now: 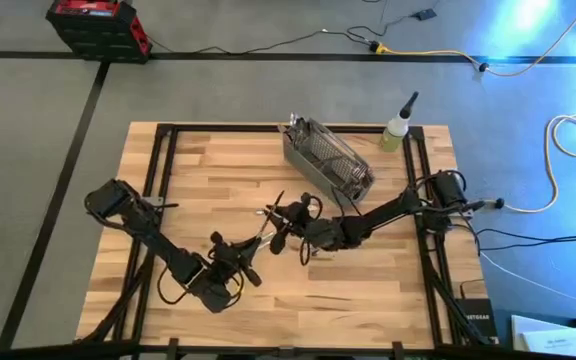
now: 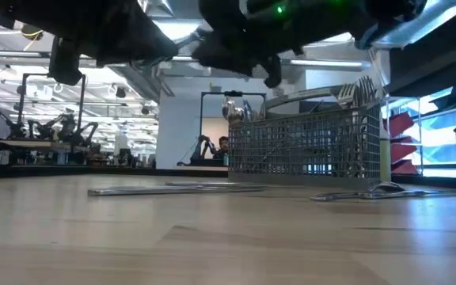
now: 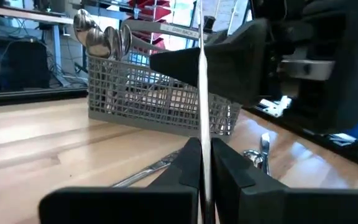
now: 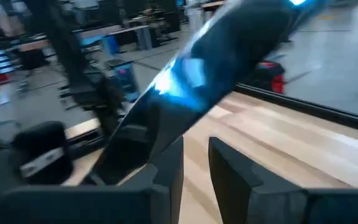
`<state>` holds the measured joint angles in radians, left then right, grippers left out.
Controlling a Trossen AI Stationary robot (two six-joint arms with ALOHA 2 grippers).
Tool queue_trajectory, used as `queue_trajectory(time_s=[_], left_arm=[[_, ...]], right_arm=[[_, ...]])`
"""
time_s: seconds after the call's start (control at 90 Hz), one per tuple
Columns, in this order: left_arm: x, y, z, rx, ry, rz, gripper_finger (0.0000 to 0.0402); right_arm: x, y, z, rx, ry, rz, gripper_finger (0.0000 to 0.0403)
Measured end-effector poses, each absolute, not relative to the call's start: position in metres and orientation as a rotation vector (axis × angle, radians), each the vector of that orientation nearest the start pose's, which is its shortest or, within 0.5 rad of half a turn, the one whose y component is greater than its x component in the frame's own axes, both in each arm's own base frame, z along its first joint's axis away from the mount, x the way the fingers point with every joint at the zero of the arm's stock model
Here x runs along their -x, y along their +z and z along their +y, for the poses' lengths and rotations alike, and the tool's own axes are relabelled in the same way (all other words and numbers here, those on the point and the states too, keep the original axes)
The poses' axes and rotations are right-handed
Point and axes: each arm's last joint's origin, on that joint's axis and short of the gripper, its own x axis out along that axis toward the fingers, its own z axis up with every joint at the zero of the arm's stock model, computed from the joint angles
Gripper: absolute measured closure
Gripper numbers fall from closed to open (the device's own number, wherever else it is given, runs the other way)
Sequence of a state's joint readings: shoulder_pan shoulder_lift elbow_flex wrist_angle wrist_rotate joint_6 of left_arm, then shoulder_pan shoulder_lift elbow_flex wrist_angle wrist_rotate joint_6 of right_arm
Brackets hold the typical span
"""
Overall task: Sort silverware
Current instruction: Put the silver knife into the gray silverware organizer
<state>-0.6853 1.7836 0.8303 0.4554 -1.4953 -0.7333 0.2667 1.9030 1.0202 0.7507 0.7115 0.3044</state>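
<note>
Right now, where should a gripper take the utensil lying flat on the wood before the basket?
Probably mid-handle, pinched across its narrow width from straight above: the utensil lies flat on the table, so only its thin side edges are graspable.

mesh basket [image 1: 328,160]: beyond right gripper | squeeze bottle [image 1: 397,128]: past basket, table corner | red toolbox [image 1: 98,25]: floor, far off

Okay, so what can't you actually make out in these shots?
- Right wrist view: a blurred utensil fills the frame, fork or spoon unclear.
- Left wrist view: the piece between the left gripper fingers shows edge-on, type unclear.
- High view: basket contents too small to count.
- Low view: arms overhead, grippers cut off.
</note>
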Motion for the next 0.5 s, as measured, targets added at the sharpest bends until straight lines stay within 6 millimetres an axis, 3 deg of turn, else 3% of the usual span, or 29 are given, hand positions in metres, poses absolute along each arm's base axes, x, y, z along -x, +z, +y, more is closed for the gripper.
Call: queue_trajectory(time_s=[0.5], left_arm=[[-0.278,0.162,-0.180,0.240,0.790,-0.025,0.0401]], right_arm=[[-0.402,0.207,0.095,-0.216,-0.254,0.119,0.0343]])
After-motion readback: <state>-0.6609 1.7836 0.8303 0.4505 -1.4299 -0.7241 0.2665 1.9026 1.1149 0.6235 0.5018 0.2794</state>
